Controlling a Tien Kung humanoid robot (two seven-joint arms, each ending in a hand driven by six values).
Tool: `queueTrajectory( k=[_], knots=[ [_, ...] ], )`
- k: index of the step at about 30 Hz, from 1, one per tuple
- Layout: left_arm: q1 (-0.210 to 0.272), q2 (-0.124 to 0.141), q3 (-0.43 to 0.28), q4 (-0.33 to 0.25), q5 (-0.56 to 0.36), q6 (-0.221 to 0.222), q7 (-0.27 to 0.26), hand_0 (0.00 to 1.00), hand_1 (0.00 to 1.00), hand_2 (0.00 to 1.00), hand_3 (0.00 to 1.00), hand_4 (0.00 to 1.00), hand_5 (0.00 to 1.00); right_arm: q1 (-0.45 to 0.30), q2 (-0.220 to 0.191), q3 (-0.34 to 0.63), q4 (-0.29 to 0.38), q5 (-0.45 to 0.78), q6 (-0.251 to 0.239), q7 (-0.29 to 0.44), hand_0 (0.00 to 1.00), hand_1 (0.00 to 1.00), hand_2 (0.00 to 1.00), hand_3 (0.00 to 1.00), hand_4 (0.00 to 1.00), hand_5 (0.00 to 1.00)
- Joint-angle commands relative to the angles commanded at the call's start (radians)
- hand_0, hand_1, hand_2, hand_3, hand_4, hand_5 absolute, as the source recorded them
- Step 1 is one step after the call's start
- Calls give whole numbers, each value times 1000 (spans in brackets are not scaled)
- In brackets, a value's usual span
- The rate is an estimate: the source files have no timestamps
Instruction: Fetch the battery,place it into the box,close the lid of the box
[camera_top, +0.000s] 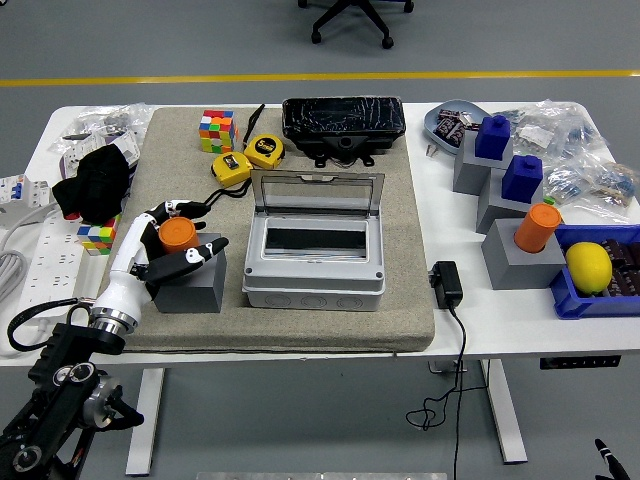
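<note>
My left hand (160, 245) was at the near-left corner of the mat (410, 290), fingers (172, 208) curled part-way around the orange battery (178, 233), thumb (196, 256) on the near side. Whether they were actually squeezing it yet I couldn't tell, so I wouldn't call it a firm grip. The battery stood upright in the top of the grey block (190, 283), long axis vertical, right in my palm's reach, so it looked like a straight lift up was the way out.

Just to the right of the block, mid-mat, sat the box (313, 262) with its clear lid (316, 188) tipped up toward the far edge, opening facing up. So the carry would be a short hop right from the block, and my left was clearly the nearer hand. My right was barely in sight, just fingertips at the bottom-right corner of the view.

Past the block, toward the mat's far side, were two yellow tape measures (247, 158), well clear of the path.
</note>
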Motion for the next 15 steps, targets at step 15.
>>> queueTrajectory(
  k=[15],
  knots=[
    [0, 1, -8, -11, 67, 50, 22, 543, 593, 472, 459, 988, 2, 1, -1, 4, 0, 5, 0, 3, 877, 826, 785, 804, 998, 998]
  ],
)
